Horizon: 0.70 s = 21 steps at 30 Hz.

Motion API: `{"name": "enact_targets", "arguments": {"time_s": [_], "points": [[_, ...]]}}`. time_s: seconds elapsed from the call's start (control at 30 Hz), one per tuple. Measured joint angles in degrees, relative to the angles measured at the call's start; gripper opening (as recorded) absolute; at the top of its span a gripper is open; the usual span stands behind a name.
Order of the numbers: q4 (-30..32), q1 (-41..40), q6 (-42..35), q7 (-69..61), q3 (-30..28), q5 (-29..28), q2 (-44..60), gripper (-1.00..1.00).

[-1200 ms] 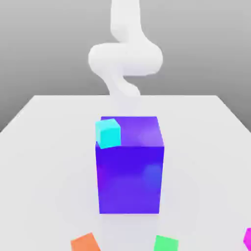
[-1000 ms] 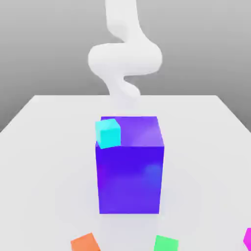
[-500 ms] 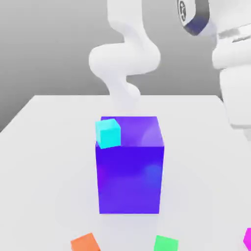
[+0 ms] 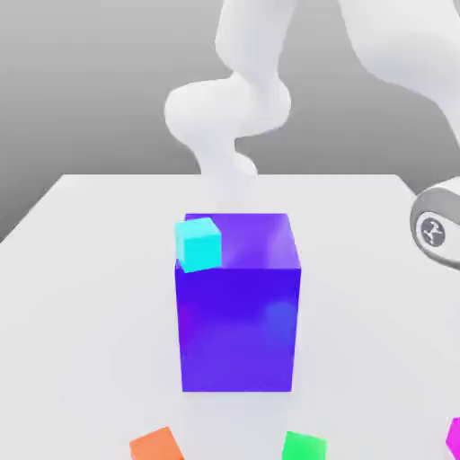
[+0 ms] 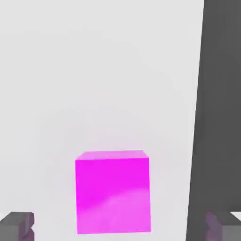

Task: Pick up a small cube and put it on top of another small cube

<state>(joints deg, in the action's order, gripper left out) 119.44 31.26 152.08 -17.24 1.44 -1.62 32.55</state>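
Your gripper [image 5: 120, 226] has its jaws spread wide and released, holding nothing; in the hand view you see one dark fingertip [image 5: 16, 226] at each lower corner, and the small magenta cube [image 5: 113, 192] sits on the white table [image 5: 94, 70] between them, apart from both. There is open table on either side of the cube inside the jaws, about as much on the side toward the table's edge as on the other. That edge runs just inside one fingertip, a straight line where the white surface gives way to the dark floor [image 5: 221, 94], so you have little table left on that side of the cube and plenty of bare surface ahead of the cube and on the opposite side. In the exterior view the magenta cube shows as a sliver at the frame's lower right corner [image 4: 454, 437], close to the table's front, with the arm [image 4: 395, 54] arching over from the back and its wrist [image 4: 436, 229] hanging at the exterior view's right. The big blue-purple block [image 4: 238, 314] stands in the middle of the table, well apart from your jaws, with a small cyan cube [image 4: 198, 243] against its upper left corner. A small orange cube [image 4: 156, 445] and a small green cube [image 4: 304, 446] lie along the front of the table, both well apart from the magenta cube.
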Motion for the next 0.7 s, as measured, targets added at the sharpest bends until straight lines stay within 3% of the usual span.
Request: {"name": "enact_targets", "arguments": {"time_s": [0.03,0.23,0.37,0.6,0.7], "points": [[-0.4,0.1,1.2,0.0,-0.1,-0.1,1.7,-1.00],[-0.6,0.1,1.8,0.0,-0.1,-0.1,2.5,-1.00],[0.8,0.0,-2.7,-0.2,0.1,0.1,-3.3,-1.00],[9.9,-9.0,-5.5,-1.1,-6.7,3.8,-15.2,-1.00],[12.1,-12.8,-1.7,-2.4,-8.6,6.3,-13.5,-1.00]]}}
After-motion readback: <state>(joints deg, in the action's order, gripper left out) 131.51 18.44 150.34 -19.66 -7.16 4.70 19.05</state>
